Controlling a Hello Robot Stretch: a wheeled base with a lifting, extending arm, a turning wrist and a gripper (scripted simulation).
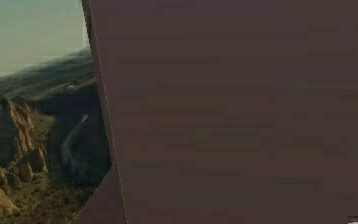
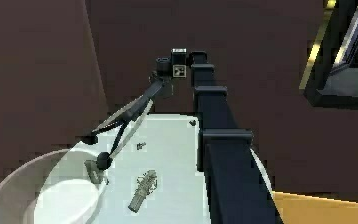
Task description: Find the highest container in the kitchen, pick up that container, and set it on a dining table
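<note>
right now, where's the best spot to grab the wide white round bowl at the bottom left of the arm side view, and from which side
Probably its thin rim, from above: the wide white round bowl is upright and open at the gripper's fingertips, too broad to span. The rim arc nearest the gripper looks easiest to reach.

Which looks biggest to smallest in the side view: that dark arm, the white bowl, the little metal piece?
Dark arm
white bowl, close behind (both cut off at the edge, so unsure)
metal piece, clearly smallest
</note>
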